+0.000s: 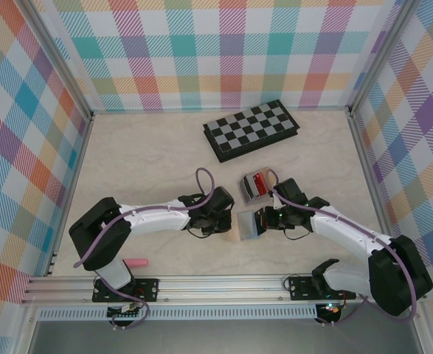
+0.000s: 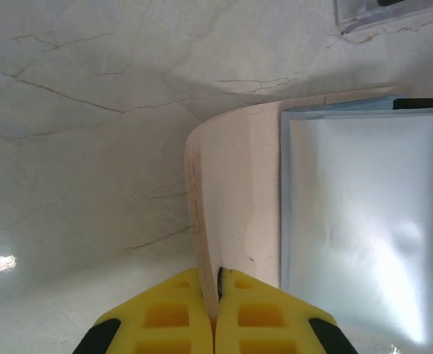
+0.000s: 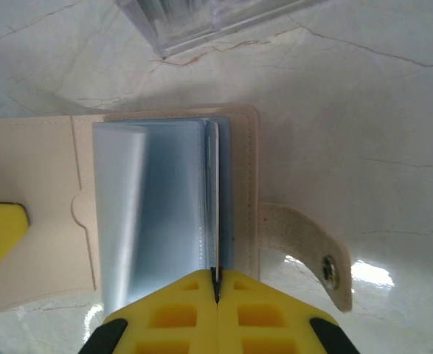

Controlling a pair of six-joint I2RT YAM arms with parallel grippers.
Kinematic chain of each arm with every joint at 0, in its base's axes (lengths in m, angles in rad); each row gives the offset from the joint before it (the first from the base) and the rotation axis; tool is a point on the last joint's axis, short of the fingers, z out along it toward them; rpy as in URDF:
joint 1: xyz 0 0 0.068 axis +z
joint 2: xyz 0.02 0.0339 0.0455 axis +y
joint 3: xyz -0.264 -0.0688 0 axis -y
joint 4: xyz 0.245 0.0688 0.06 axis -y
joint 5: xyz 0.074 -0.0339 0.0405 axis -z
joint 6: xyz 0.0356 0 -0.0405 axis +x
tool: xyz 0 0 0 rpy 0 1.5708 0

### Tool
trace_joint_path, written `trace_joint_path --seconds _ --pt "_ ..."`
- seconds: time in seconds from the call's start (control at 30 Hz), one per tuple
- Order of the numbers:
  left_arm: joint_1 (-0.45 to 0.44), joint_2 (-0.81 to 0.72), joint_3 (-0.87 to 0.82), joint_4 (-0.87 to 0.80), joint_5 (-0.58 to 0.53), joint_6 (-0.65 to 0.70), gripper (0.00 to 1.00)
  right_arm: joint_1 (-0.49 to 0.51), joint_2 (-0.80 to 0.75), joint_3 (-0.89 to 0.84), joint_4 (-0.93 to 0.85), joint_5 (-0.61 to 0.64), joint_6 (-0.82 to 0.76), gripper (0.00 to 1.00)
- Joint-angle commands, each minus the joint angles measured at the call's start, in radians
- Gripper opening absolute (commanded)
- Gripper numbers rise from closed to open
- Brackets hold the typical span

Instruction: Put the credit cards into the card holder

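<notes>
The card holder (image 1: 247,224) lies spread open on the tabletop (image 1: 142,162), its long axis running left to right between the two arms. At its left end the left claw (image 2: 215,286) is pressed together on the edge of the tan cover. At its right end the right claw (image 3: 216,282) pinches a dark card on edge, at the grey inner pocket leaves. The other credit cards (image 1: 260,181), a red one showing, stand in a clear tray (image 1: 246,193) just far of the holder and nearer the right claw, so that arm looks better placed to fetch another.
</notes>
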Motion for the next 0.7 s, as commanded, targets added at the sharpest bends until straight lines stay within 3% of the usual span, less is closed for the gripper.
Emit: trace_joint_path --seconds 0.0,0.67 --pt "0.004 0.020 0.002 -0.015 0.019 0.007 0.00 0.007 -0.003 -0.008 0.024 -0.052 -0.009 0.00" --pt "0.003 0.033 -0.003 0.000 0.015 0.002 0.00 0.024 -0.025 0.070 0.028 -0.152 0.050 0.01"
